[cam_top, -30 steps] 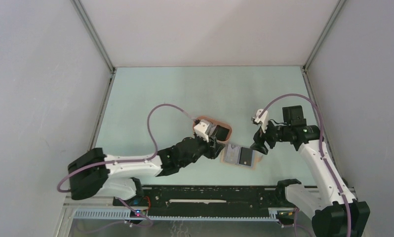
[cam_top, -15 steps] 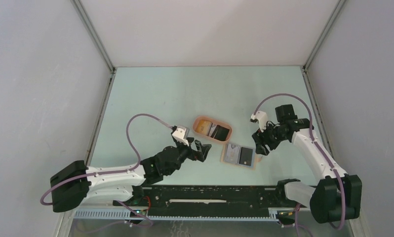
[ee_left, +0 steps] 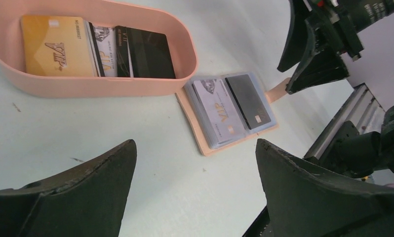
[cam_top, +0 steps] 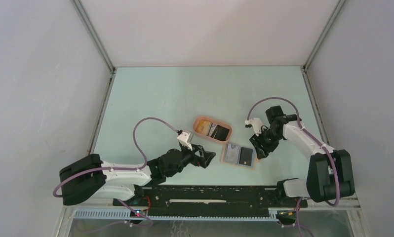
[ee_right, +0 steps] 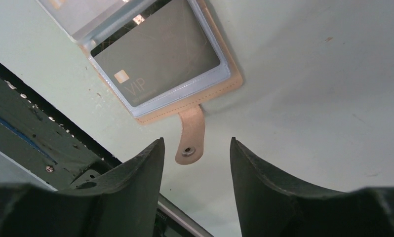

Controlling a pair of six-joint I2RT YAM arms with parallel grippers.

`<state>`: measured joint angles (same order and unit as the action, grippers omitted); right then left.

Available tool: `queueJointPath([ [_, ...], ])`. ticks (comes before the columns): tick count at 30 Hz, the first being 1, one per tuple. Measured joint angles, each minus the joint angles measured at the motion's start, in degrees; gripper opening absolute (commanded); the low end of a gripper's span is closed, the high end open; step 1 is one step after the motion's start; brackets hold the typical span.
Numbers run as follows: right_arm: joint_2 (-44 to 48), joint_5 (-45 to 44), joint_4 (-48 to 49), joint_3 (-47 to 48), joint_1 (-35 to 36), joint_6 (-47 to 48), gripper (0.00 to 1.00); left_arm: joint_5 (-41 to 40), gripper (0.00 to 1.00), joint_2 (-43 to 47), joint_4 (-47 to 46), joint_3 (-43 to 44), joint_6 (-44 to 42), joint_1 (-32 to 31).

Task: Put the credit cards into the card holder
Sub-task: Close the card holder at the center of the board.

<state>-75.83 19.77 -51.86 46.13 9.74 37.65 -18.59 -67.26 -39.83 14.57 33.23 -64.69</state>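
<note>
Here, in the overhead view, we see the left tool (cam_top: 207, 157) low over the pale green worktop (cam_top: 185, 94), at the near-left of the peach tray (cam_top: 199, 120). The right tool (cam_top: 260, 149) stands at the right edge of the card holder (cam_top: 240, 156). The holder lies opened flat just near-right of the tray; we cannot tell whether the two touch.

The left wrist view resolves what the overhead view only hints at. The credit cards (ee_left: 136, 52) in the tray overlap in a row:
- a yellow card (ee_left: 57, 47) at one end
- a grey striped card (ee_left: 105, 47) partly covered in the middle
- a black card (ee_left: 150, 54) at the other end

In the holder, a grey sleeved card (ee_left: 219, 111) and a dark sleeved card (ee_left: 249, 101) lie side by side behind clear pockets. This view also shows the left tool's fingers (ee_left: 86, 187) spread wide, released, with only bare worktop between them.

The right wrist view shows the holder's snap tab (ee_right: 190, 133), which lies flat on the worktop and points away from the dark sleeved card. The stud end of the tab sits below the gap between the right tool's fingers (ee_right: 136, 182). These fingers stand apart and grasp nothing, with worktop visible on either side of the tab.
</note>
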Motion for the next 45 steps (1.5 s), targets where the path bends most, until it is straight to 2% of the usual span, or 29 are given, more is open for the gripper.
queueJointPath([
  [2,-1.3,-0.7,0.0,0.0,0.5,-0.5,0.52,0.5,0.94,-0.5,-0.6,0.0,0.3,0.0],
  [5,-2.8,-1.7,0.2,0.0,1.0,-1.0,0.39,1.0,0.94,-0.8,-1.8,0.0,0.5,0.0],
  [8,-3.7,-2.8,0.5,0.0,1.2,-1.6,0.16,1.3,0.94,-0.9,-2.4,0.0,0.9,0.0],
  [11,-3.8,-4.0,0.9,0.0,1.2,-2.4,0.01,1.4,0.93,-1.0,-2.7,0.0,1.3,0.0],
  [18,-3.4,-7.7,2.4,0.0,0.8,-4.4,0.0,2.6,0.92,-2.4,-4.7,0.0,2.5,0.0],
  [26,0.0,-14.3,7.2,0.1,0.0,-5.1,0.0,5.4,0.9,-7.8,-7.4,0.0,5.8,0.0],
  [33,-2.1,-19.9,11.1,2.5,-1.5,-3.7,0.0,7.1,0.88,-9.3,-9.0,0.0,7.2,0.0],
  [34,-2.5,-20.2,11.4,2.8,-1.9,-3.5,0.05,7.3,0.88,-9.5,-9.1,0.0,7.4,0.0],
  [36,-3.4,-20.5,11.8,3.4,-2.6,-3.3,0.25,7.5,0.87,-10.0,-9.4,0.0,7.7,0.0],
  [40,-3.6,-17.7,11.4,4.5,-3.7,-3.1,0.57,8.3,0.86,-11.6,-10.0,0.1,8.5,0.0],
  [43,-2.9,-14.3,10.7,5.4,-4.0,-3.2,0.7,8.8,0.85,-12.7,-10.5,0.1,8.9,0.0],
  [45,-2.1,-11.3,9.9,6.1,-4.2,-3.3,0.73,9.0,0.85,-13.2,-10.7,0.1,8.9,0.0],
])
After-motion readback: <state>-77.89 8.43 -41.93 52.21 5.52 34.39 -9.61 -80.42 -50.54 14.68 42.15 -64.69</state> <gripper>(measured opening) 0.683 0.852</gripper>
